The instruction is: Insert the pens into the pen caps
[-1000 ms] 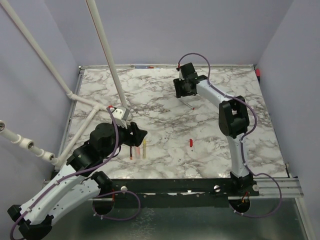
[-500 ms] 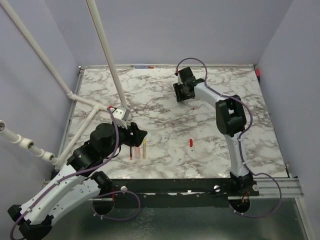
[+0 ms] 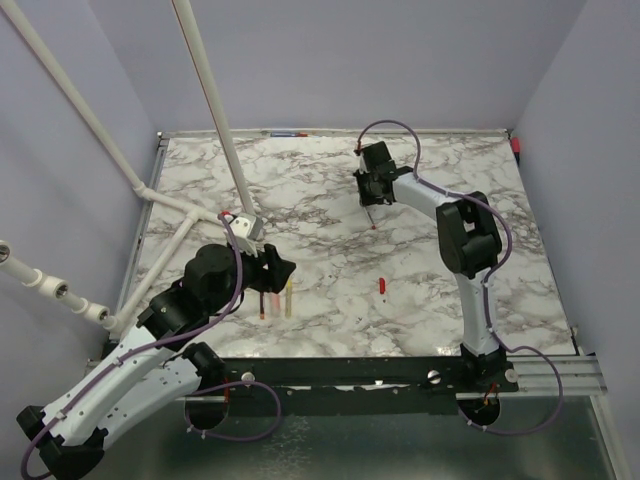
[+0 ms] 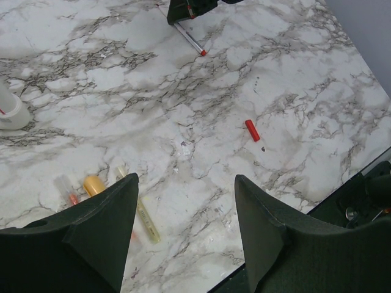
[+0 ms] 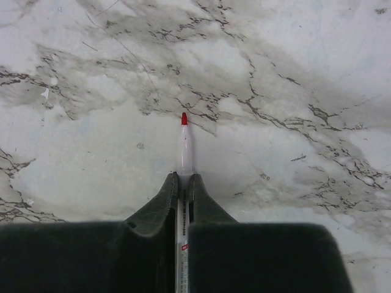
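Observation:
My right gripper (image 5: 183,178) is shut on a whitish pen (image 5: 184,146) with a red tip, which sticks out beyond the jaws over the marble. In the top view that gripper (image 3: 372,198) is at the back centre, with the pen (image 3: 373,220) pointing toward the front. A red pen cap (image 3: 381,286) lies alone mid-table, and shows in the left wrist view as the red cap (image 4: 252,130). My left gripper (image 4: 186,183) hangs open over a yellow pen (image 4: 146,220), an orange cap (image 4: 93,184) and a clear pinkish pen (image 4: 66,188). It holds nothing.
A white pipe frame (image 3: 215,110) slants across the left side, and its foot (image 4: 12,113) rests on the marble near my left gripper (image 3: 280,268). A black rail (image 3: 350,372) runs along the table's front edge. Purple walls close in the table.
My right gripper has shut on the whitish pen, which earlier lay on the marble under its open jaws. It has shifted slightly down. The left arm has barely moved.

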